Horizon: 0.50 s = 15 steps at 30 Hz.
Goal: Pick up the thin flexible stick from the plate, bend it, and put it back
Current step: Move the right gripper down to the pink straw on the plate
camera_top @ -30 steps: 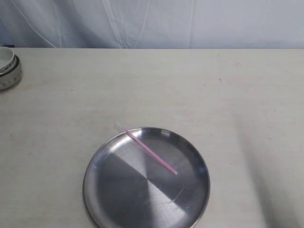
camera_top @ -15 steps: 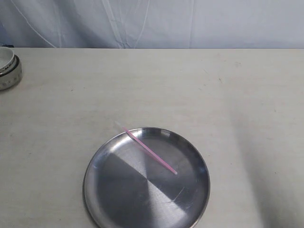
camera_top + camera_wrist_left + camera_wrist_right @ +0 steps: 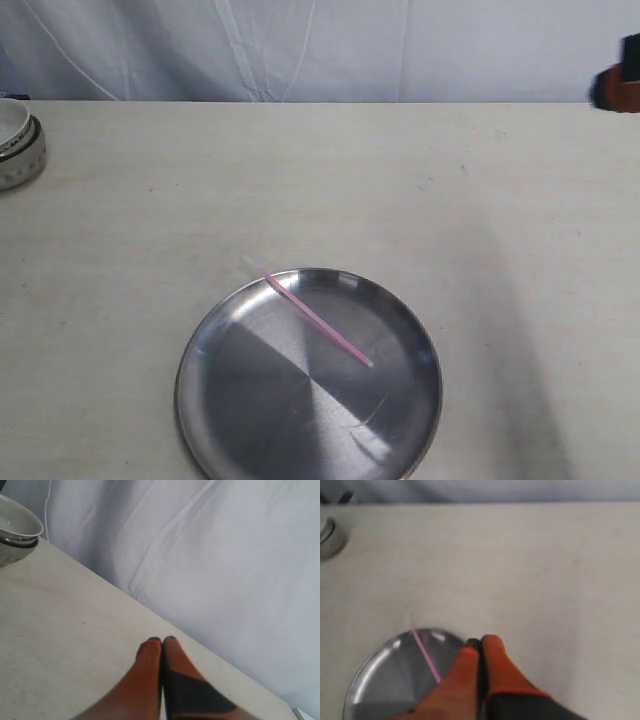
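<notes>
The thin pink plastic stick (image 3: 315, 318) is left lying straight across the round shiny steel plate (image 3: 300, 425), while the right arm (image 3: 622, 82) has newly been brought into view, the right gripper (image 3: 480, 642) and left gripper (image 3: 162, 640) both held pressed together, empty, so pickup is judged barely begun.

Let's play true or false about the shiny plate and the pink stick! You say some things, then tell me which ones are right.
1. The thin pink plastic stick lies on the round shiny steel plate. True.
2. The stick is bent in the middle. False: it is straight.
3. The left tool is gripping the stick. False: it is shut with nothing in it, and the stick lies free on the plate.
4. The small white bowl with a dark rim stands apart from the plate. True.
5. The right tool is shut. True.
</notes>
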Tool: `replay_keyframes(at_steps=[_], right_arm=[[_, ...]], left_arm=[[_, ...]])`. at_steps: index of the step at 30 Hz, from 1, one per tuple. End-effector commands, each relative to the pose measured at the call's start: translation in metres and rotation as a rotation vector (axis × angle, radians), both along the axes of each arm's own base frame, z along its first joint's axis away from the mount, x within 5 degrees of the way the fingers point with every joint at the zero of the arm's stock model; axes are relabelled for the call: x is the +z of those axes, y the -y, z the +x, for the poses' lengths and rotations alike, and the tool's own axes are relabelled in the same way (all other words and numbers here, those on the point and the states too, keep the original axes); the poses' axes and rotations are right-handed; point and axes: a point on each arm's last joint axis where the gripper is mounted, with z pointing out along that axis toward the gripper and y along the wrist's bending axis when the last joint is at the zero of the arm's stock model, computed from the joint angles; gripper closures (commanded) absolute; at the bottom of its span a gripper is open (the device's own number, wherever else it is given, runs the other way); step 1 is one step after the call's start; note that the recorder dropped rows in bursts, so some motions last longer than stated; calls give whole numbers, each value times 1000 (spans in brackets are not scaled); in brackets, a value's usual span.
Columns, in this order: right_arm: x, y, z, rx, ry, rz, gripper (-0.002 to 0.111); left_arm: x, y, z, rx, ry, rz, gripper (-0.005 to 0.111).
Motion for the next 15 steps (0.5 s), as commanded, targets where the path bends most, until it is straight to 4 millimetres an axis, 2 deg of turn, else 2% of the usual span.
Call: replay_keyframes(at_steps=[1,4,6,10,15], right_arm=[[-25,-30,58,293,-158,-9,87],[-55,-59,87,412,-284,-48,69],[-73,-80,98,490,-348,-83,64],[-104,-118,112,621,-398,-167,63],[-137,-152,113,690,-480,-290,63]], left_arm=[[-2,1,0,-17,-13,7,107],[-3,2,0,-25,-24,10,107],[-4,2,0,-28,-27,12,107],[-4,2,0,-28,-27,12,107],[-4,2,0,-28,-27,12,107]])
